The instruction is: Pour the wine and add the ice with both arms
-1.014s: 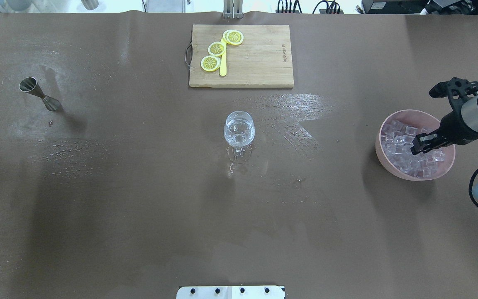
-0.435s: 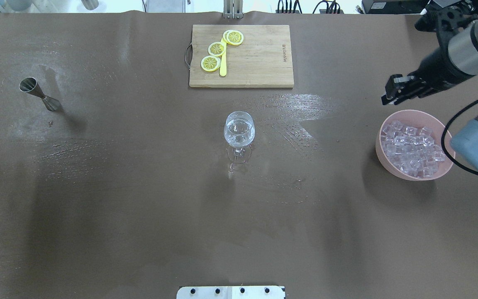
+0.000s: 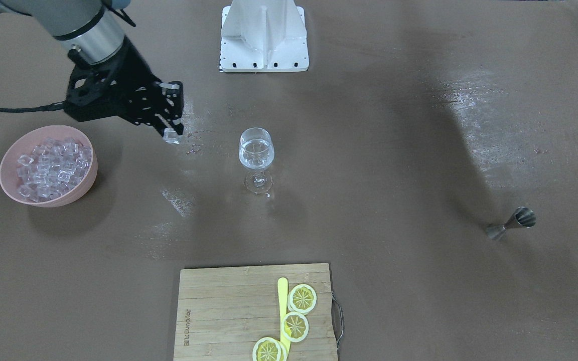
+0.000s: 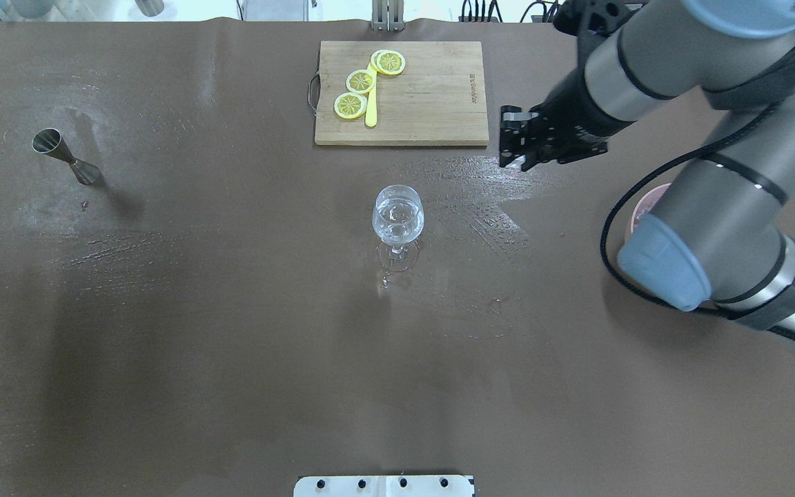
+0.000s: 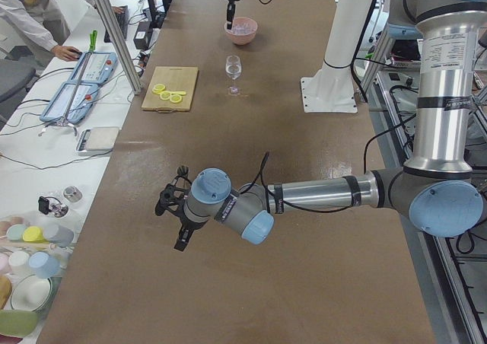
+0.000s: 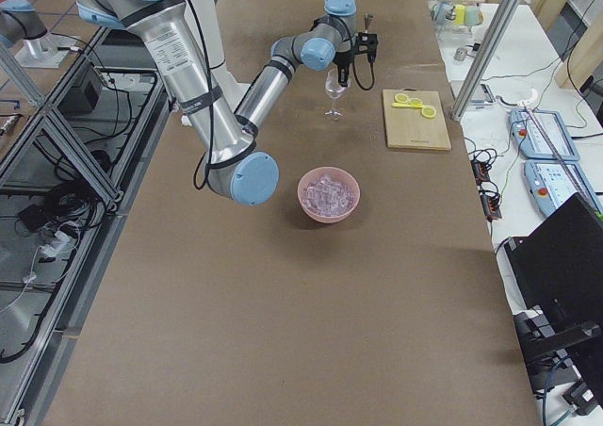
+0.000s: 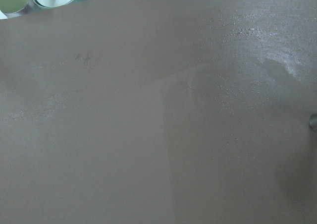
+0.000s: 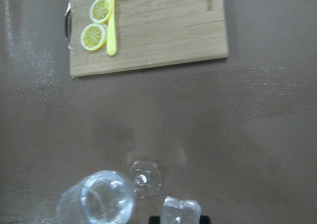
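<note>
Ice step proceeding: right gripper (image 3: 173, 129) is pinching one ice cube (image 3: 170, 136) near the wine glass (image 3: 256, 150); centring over its rim appears required next.

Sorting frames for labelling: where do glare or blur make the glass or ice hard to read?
Overhead: bright sheen on the table beside the glass, which reads fine. Front-facing: sharp; the cube in the right gripper shows clearly. Right wrist: soft, glass and cube blurred at the bottom edge.
</note>
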You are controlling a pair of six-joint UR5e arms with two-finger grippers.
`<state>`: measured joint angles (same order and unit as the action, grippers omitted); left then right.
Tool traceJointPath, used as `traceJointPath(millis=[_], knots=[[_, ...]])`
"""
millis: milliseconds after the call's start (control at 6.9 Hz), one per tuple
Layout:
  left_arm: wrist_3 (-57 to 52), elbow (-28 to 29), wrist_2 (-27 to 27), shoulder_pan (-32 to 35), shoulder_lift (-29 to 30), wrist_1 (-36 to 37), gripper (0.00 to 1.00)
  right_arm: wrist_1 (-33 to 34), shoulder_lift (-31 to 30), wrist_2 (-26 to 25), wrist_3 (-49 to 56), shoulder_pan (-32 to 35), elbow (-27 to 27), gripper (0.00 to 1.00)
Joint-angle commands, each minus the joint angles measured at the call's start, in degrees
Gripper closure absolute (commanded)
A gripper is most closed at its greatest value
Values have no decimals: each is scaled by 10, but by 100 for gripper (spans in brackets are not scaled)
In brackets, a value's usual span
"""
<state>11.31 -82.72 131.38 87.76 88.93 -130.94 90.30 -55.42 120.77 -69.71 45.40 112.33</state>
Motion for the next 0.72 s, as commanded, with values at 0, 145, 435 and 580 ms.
traceJointPath(millis=[0,145,435,580], knots=[[0,0,0,0,-1,0,2,1,94,-59,-81,-62,-62,100],[0,0,0,0,1,0,2,-1,99,-62,-84,-66,-76,100],[0,-1,0,0,1,-1,2,-2,111,-62,-84,-70,-92,100],[0,-1,0,0,2,-1,2,-2,108,-60,-84,-72,-86,100]])
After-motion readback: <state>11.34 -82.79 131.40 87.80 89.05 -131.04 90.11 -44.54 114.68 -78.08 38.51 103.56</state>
